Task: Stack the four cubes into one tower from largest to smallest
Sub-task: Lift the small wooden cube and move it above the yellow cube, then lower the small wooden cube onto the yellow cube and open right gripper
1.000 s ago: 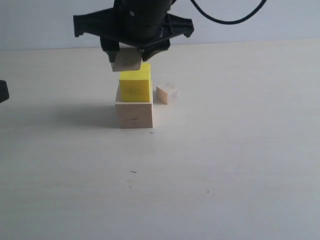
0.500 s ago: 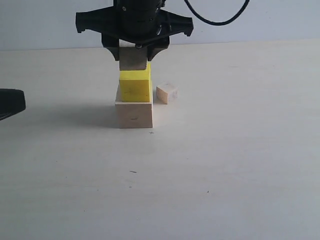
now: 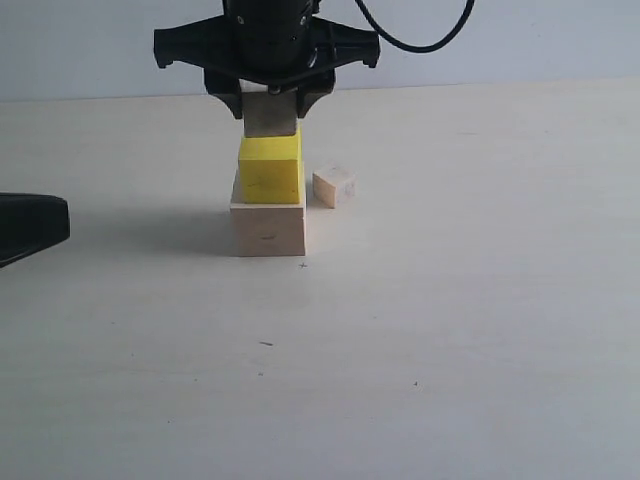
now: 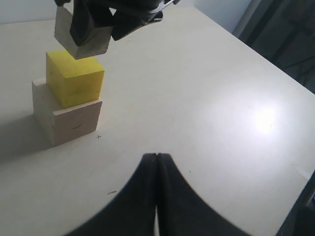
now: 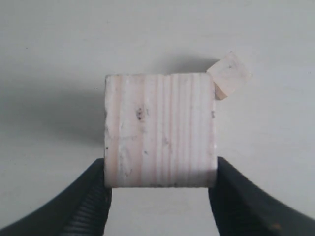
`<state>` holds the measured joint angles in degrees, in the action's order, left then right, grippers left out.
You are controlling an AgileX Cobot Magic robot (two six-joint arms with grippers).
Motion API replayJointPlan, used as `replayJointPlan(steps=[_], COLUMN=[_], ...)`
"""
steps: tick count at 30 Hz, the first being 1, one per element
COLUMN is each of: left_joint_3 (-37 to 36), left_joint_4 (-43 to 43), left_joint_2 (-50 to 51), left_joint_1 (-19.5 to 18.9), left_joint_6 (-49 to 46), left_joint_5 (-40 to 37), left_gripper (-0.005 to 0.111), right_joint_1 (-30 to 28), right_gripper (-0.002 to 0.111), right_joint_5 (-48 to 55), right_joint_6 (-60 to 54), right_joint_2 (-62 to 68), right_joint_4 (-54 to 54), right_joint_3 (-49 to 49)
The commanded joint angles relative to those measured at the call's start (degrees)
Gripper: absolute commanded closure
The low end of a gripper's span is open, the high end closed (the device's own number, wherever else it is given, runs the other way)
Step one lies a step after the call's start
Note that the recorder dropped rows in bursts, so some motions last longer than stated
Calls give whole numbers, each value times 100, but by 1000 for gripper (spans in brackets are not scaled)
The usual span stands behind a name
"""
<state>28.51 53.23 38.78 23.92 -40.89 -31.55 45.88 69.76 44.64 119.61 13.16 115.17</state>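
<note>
Since the earlier frame, the plain wood cube [image 3: 270, 118] has turned from a tilted attitude to a level one and has shifted right. It now sits squarely over the yellow cube [image 3: 270, 172], upper centre of the exterior view. Over the same interval, the left gripper [image 3: 30, 228] has advanced further in from the left edge of that view.

The right gripper [image 3: 270, 106] hangs from the top of the exterior view. Its jaws are clamped on two opposite sides of the plain wood cube, as the right wrist view confirms. The underside of this cube is a little above the top face of the yellow cube.

The yellow cube rests on the large pale wood cube [image 3: 268, 230], which stands on the tabletop [image 3: 450, 320] left of centre. The smallest cube [image 3: 334, 186] lies on the tabletop just right of this stack, apart from it and turned at an angle.

In the left wrist view, the jaws of the left gripper are together and hold nothing.
</note>
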Motion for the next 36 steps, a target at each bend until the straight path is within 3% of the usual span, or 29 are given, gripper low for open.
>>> replayJointPlan(steps=[1, 36], left_joint_3=[-27, -27], left_joint_4=[-14, -43], left_joint_2=[-21, -21], left_joint_1=[36, 137], left_joint_6=[62, 86], left_joint_5=[64, 71], left_gripper=[107, 107], right_joint_1=[7, 7], right_gripper=[108, 108], right_joint_5=[20, -221], right_joint_6=[95, 191], right_joint_2=[70, 189], right_joint_4=[49, -13], right_joint_3=[70, 70])
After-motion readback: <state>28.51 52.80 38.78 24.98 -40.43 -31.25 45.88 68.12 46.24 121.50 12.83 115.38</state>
